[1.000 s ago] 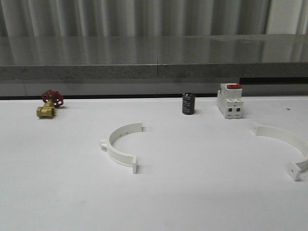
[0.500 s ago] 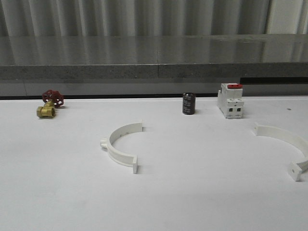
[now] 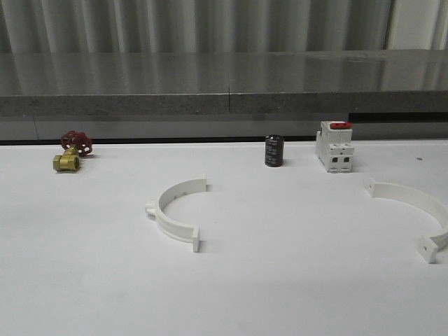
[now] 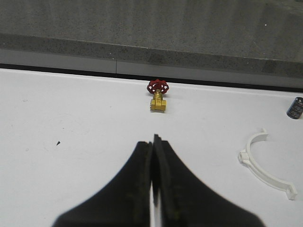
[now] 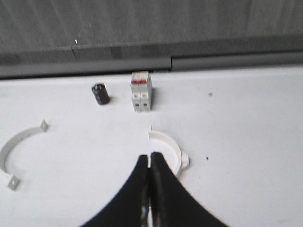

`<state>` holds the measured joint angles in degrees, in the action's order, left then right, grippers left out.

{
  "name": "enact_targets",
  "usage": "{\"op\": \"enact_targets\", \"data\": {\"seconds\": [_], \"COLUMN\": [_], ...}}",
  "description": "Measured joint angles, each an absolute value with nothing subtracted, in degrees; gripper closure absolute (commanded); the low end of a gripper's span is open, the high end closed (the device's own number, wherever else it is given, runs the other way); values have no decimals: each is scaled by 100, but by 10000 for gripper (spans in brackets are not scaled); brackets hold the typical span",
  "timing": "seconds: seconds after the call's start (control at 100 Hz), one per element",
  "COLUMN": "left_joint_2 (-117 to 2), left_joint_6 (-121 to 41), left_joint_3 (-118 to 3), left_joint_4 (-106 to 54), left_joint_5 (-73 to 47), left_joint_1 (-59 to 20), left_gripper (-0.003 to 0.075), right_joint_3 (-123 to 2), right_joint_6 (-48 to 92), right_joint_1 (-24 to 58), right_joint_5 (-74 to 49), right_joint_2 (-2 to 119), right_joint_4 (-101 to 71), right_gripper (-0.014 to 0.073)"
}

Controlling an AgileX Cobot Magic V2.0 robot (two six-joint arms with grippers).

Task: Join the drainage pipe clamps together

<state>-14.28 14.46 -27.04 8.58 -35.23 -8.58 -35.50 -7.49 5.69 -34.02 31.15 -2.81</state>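
You have nothing joined yet: both drainage pipe clamps [image 3: 175,217] [image 3: 418,213] lie well apart, left gripper [image 4: 153,142] and right gripper [image 5: 150,158] closed together and empty.

The left gripper [image 4: 154,142] hangs over the white table [image 4: 71,123] with its black fingers [image 4: 142,156] pressed together (nothing between them). Beyond it sits a brass valve [image 4: 157,97] with a red handwheel. One white clamp half [image 4: 265,163] lies off to the side, near a dark cylinder [image 4: 295,107].
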Motion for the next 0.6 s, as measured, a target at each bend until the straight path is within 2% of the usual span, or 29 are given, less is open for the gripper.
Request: {"op": "enact_targets", "data": {"seconds": [0.23,0.31,0.38,0.43,0.44,0.5,0.51,0.54,0.6], "left_joint_2": [-1428,-1428,-1428,-1428,-1428,-1428,-1428,-1428,-1428], "left_joint_6": [1446,1446,1446,1446,1446,1446,1446,1446,1446], "left_joint_3": [-2704,-2704,-2704,-2704,-2704,-2704,-2704,-2704,-2704], "left_joint_4": [858,858,858,858,858,858,858,858,858], "left_joint_5": [-3523,-3523,-3523,-3523,-3523,-3523,-3523,-3523,-3523], "left_joint_1": [-858,-858,-858,-858,-858,-858,-858,-858,-858], "left_gripper": [741,741,741,741,741,741,741,741,741], "right_joint_3": [-4361,-4412,-4423,-4430,-4430,-4430,-4430,-4430,-4436], "right_joint_6": [-749,-749,-749,-749,-749,-749,-749,-749,-749], "right_joint_1": [569,569,569,569,569,569,569,569,569], "right_joint_5": [-3585,-3414,-3317,-3306,-3306,-3297,-3297,-3297,-3294], "right_joint_2": [4902,5410,5811,6074,6109,6402,6431,6543,6745], "right_joint_4": [-281,-281,-278,-268,-268,-256,-256,-256,-256], "right_gripper": [658,626,536,422,422,255,255,176,77]}}
